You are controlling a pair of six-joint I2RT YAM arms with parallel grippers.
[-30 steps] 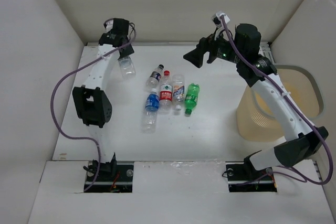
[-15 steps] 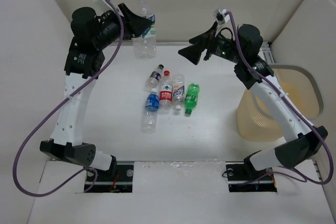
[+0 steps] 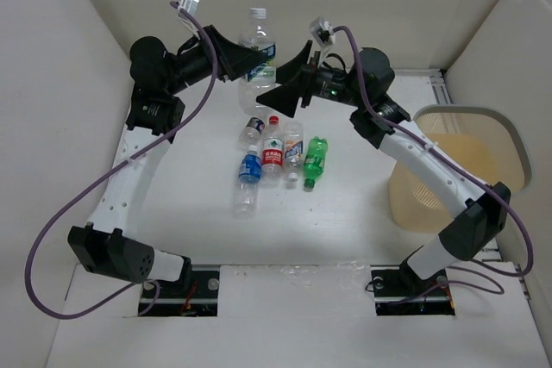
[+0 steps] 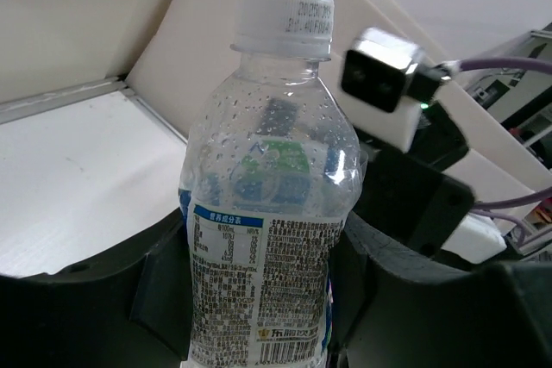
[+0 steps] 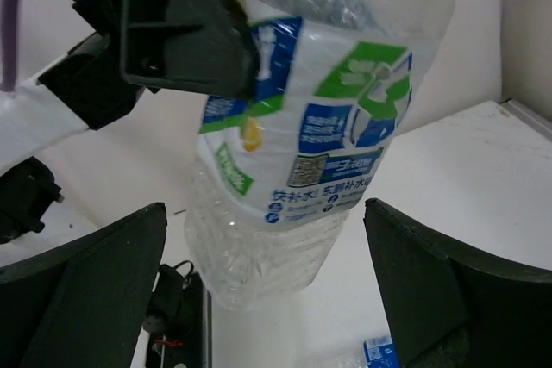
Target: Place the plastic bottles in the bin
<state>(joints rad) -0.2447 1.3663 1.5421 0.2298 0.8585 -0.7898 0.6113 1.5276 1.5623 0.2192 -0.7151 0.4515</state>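
My left gripper (image 3: 247,59) is shut on a clear plastic bottle (image 3: 258,51) with a white cap and a blue-green-white label, held upright high above the table's far side. In the left wrist view the fingers (image 4: 155,299) grip its labelled middle (image 4: 267,213). My right gripper (image 3: 281,77) is open, and its fingers (image 5: 95,290) stand either side of the bottle's lower body (image 5: 276,239) without touching. Several more bottles lie mid-table: a dark-labelled one (image 3: 253,125), a red-and-white one (image 3: 272,149), a pale one (image 3: 293,146), a green one (image 3: 315,161) and a blue-labelled one (image 3: 247,180). The tan bin (image 3: 416,202) stands at the right.
White walls enclose the table on the left, back and right. The right arm's forearm (image 3: 423,157) passes just beside the bin's grey rim (image 3: 470,113). Purple cables hang from both arms. The arm bases sit at the near edge.
My left arm has lifted the bottle from the far-left table and carried it right. My right gripper has swung left, open, until its fingers flank the bottle's base.
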